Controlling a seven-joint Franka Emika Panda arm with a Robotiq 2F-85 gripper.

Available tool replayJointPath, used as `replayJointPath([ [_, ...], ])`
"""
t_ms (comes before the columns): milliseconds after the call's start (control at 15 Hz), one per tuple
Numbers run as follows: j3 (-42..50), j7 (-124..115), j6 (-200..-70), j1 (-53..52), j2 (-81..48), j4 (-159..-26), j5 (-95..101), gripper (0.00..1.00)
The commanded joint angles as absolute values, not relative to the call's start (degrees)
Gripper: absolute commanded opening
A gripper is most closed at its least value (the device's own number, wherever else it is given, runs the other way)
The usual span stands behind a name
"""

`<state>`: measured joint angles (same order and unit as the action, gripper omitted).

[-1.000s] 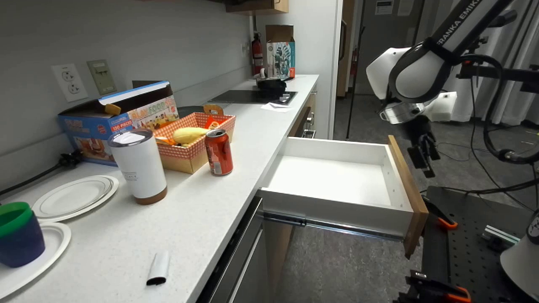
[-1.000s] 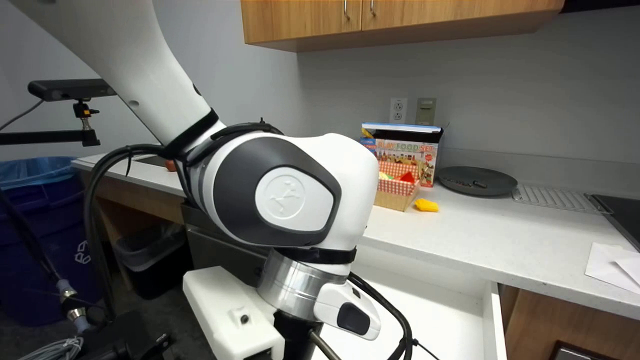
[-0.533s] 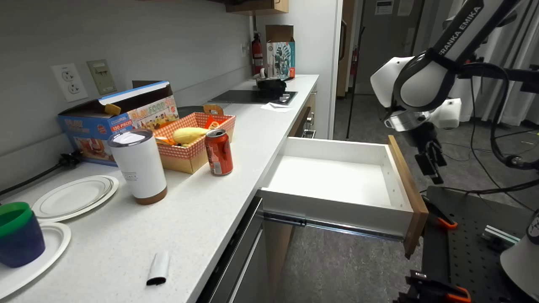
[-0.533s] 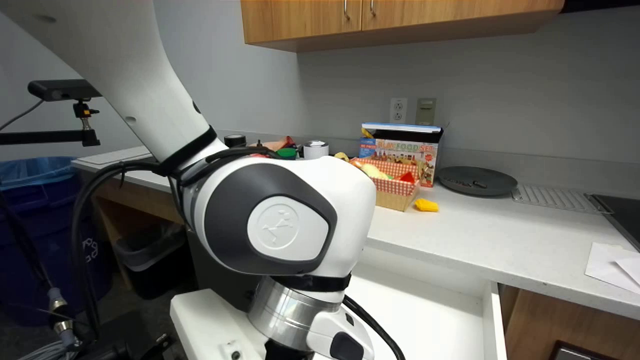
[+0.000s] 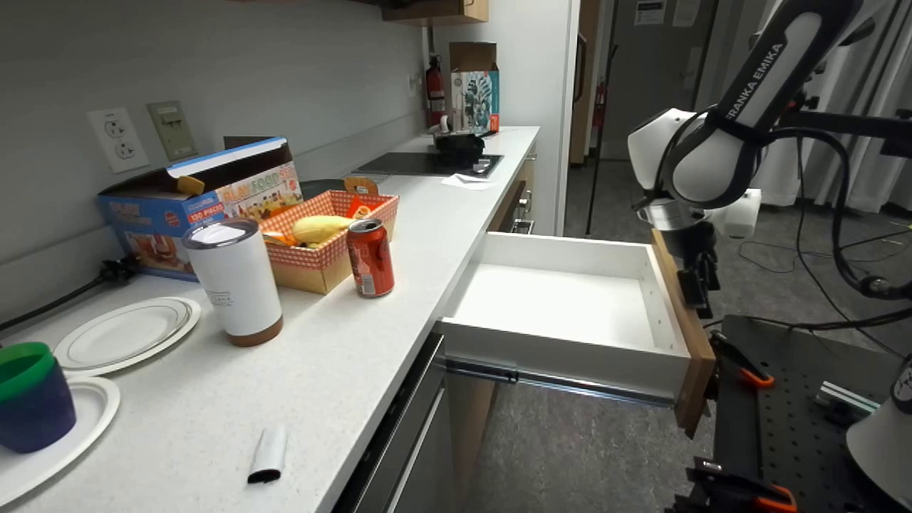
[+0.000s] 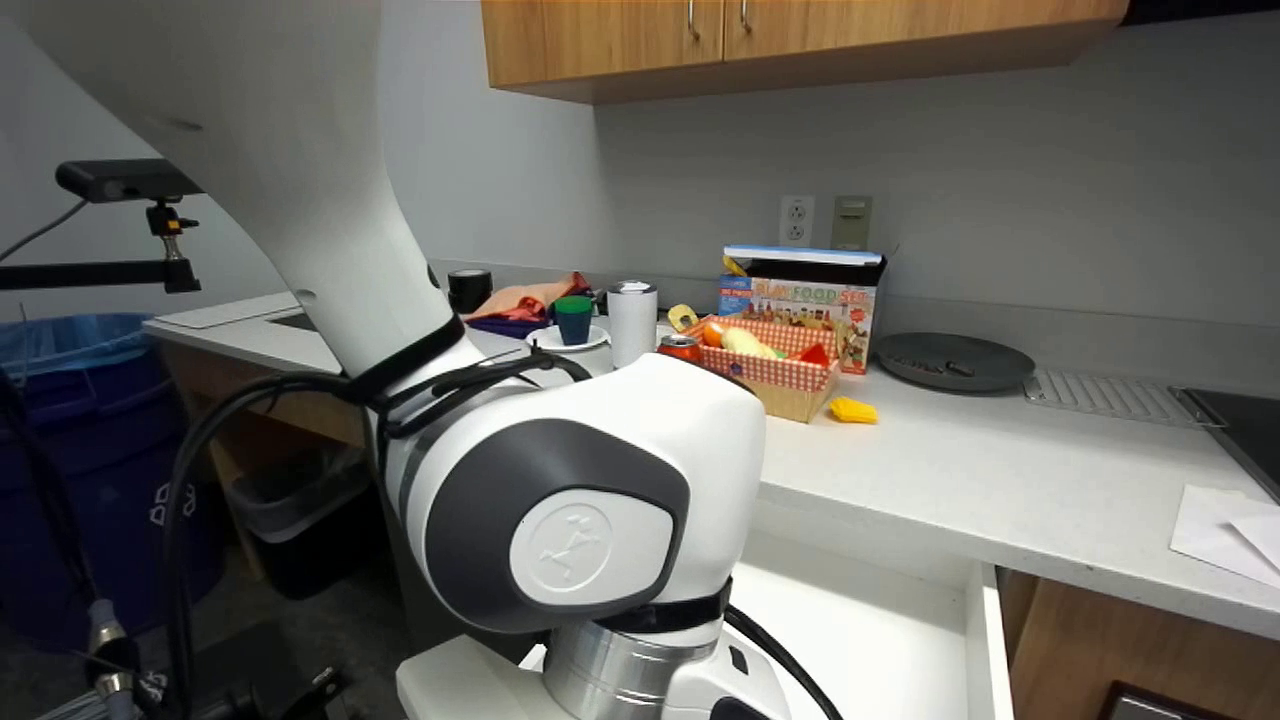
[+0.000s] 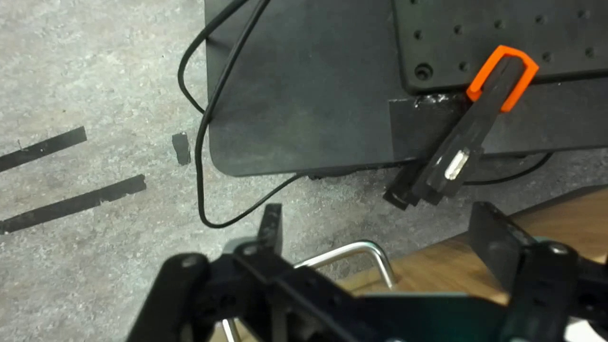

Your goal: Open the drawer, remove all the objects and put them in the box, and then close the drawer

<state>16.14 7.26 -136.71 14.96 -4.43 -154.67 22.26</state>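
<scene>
The Robotiq gripper (image 7: 377,214) — jaws wide apart, nothing gripped — had moved up to the wooden drawer front (image 5: 692,340), which had shifted slightly inward; closing had apparently begun.

White counter (image 5: 342,370) carries white plates (image 5: 128,333), an upright tumbler (image 5: 239,292), a white tube (image 5: 269,452) on its side near the edge, red can (image 5: 370,260) just beside the red-checked box (image 5: 303,276), blue printed box (image 5: 214,206) behind that, plus a yellow piece (image 6: 853,410), dark round dish (image 6: 950,352), wire rack (image 6: 1105,395) and loose paper (image 6: 1220,525).

Pincer (image 5: 697,306) now nr drawer front (image 5: 695,388), drawer (image 5: 570,362) slightly further in — vs. prev.
</scene>
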Motion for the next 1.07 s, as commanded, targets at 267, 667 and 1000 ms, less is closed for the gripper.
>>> replayJointPath([
  [267,14.3,21.8,-150.6,16.6,-6.9,-151.0,7.2,1.0],
  [667,6.7,38.8,-152.1,16.2,-11.1,-143.8,-10.5,1.0],
  [1000,2.1,44.6,-151.4,16.7,-17.5,-135.7,-12.9,1.0],
])
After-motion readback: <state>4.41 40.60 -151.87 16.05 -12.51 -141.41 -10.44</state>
